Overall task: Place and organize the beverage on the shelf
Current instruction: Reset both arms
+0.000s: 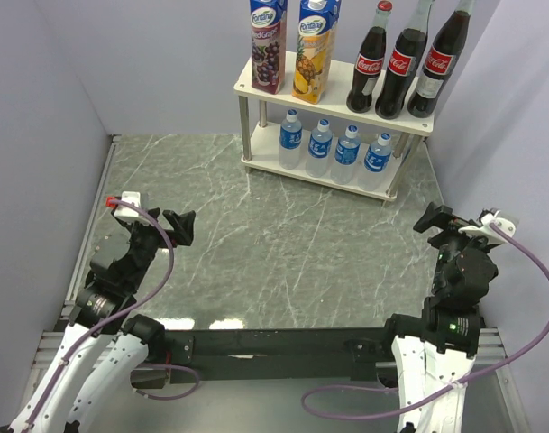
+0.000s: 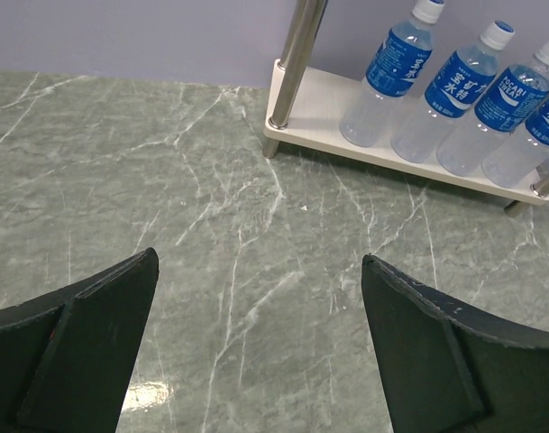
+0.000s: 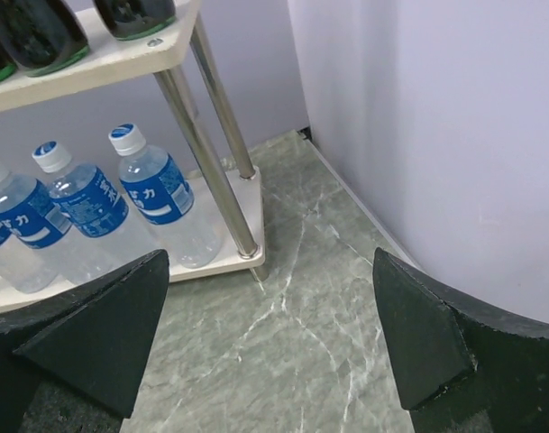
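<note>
Claws first, from the top view: your left claw (image 1: 180, 225) hung near the left edge of the table (image 1: 283, 257) and your right claw (image 1: 431, 221) near the right edge, both parted and holding nothing. The shelf (image 1: 333, 97) stood at the far edge, toward the far right corner. On its upper board the grape juice carton (image 1: 268, 45) and pineapple juice carton (image 1: 315, 50) stood side by side at the left end, with three Coca-Cola bottles (image 1: 398, 68) in a row beside them out to the right end. Four water bottles (image 1: 320, 149) lined the lower board. Every drink you could see was on the shelf.

From the left wrist, the fingers (image 2: 85, 352) were spread wide with only tabletop between them. The lower board and its water bottles sat well ahead, at the upper right of that view.

From the right wrist, the fingers were just as wide apart and empty, with a metal leg (image 3: 207, 162) of the shelf and the water bottles beyond them.

You could fairly judge the placing done and the rows tidy, sorted by kind. The next move called for no grasp, only keeping both arms well apart from the shelf, since a nudge to a leg could topple the tall bottles.
</note>
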You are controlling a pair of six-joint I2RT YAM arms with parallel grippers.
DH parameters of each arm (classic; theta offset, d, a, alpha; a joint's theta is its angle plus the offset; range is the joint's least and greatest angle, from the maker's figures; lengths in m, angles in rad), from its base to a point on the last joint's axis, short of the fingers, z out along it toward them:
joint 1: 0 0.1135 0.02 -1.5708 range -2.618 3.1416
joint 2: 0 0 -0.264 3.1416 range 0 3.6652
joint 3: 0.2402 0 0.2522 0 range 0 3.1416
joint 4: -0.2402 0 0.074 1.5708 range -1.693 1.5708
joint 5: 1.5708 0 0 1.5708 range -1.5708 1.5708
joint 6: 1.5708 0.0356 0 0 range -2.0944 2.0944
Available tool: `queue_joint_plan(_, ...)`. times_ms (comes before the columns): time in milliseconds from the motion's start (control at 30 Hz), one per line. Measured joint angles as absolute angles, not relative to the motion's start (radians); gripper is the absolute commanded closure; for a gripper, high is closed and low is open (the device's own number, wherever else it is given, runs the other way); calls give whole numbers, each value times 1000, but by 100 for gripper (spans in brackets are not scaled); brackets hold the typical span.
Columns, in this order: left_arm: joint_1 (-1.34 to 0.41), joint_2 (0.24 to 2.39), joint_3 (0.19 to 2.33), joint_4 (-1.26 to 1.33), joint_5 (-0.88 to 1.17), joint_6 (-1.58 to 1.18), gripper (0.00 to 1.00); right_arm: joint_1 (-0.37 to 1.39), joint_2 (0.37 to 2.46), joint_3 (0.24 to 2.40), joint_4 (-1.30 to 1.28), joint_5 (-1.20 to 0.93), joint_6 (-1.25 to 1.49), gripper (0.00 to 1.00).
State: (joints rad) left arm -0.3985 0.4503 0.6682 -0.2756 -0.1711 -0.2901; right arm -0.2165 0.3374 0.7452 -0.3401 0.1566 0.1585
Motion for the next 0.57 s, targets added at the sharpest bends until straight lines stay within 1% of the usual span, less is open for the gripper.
queue_joint_plan(567, -398, 451, 667, -276, -175, -290, 1, -217, 326, 725, -372, 196, 115, 0)
